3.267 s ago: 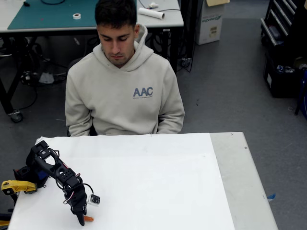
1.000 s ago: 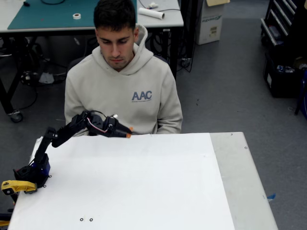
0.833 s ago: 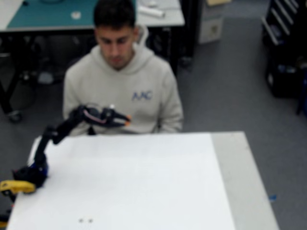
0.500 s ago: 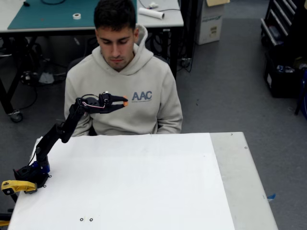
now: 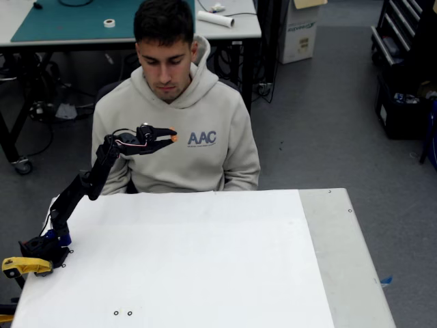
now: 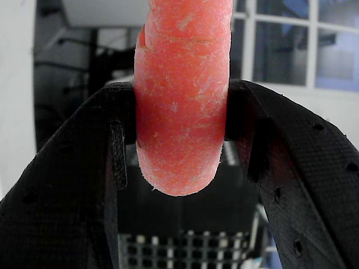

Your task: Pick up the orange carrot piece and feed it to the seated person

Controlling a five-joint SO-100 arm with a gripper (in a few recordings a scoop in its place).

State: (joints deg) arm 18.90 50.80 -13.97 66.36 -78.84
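My black gripper (image 5: 171, 137) is raised high above the white table (image 5: 205, 260), shut on the orange carrot piece (image 5: 175, 138), which shows as a small orange tip in front of the seated person's chest. The seated person (image 5: 174, 116) in the beige hoodie sits behind the table's far edge, head bent down, with the mouth a short way above the carrot. In the wrist view the carrot piece (image 6: 182, 95) stands upright, clamped between the two black fingers (image 6: 73, 190) of the gripper (image 6: 182, 112).
A yellow clamp (image 5: 24, 265) sits by the arm's base at the table's left edge. Two small black rings (image 5: 122, 313) lie near the front edge. Behind the person stands a desk with a green mat (image 5: 75, 17).
The arm has risen from the table's front-left, carrying the carrot up and away to the person's chest; in the last half second it went slightly higher and closer to the face.
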